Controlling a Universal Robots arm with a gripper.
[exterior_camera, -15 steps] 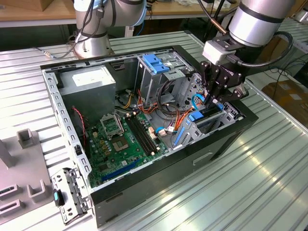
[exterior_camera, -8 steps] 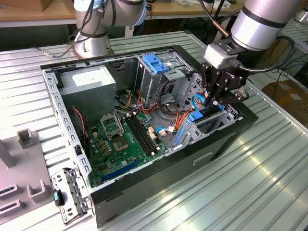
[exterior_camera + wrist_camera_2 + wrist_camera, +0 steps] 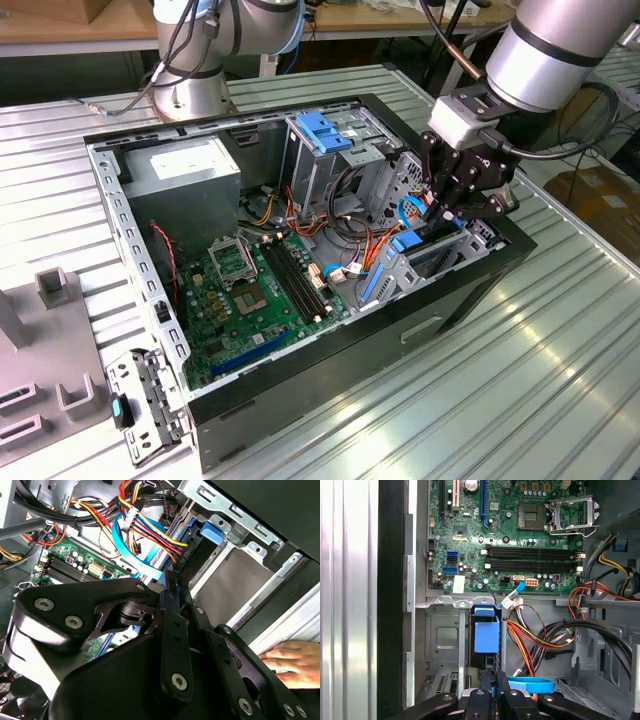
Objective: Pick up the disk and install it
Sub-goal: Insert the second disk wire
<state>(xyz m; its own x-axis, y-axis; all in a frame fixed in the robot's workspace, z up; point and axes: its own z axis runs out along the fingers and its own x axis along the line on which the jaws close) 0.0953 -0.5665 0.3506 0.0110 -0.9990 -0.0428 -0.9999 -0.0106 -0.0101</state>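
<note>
progress: late, the disk [image 3: 486, 636] is sitting edge-up in the lower bay of the computer case [image 3: 330, 385], seemingly not fully seated | end effector [image 3: 495, 692]: fingers pressing together, pinching the disk's blue-framed upper edge | count: one disk, one end effector, one case lying on the bench [image 3: 520, 400]

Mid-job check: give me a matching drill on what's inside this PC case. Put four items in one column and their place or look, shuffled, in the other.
Things:
1. the disk
2. power supply box
3. motherboard
4. blue latch

Descriptions:
A. green, lying flat
B. on top of the metal drive cage
C. grey, with a white label
D. standing on edge in the lower bay, right at the gripper

Pairs: 1-D, 2-C, 3-A, 4-B
</note>
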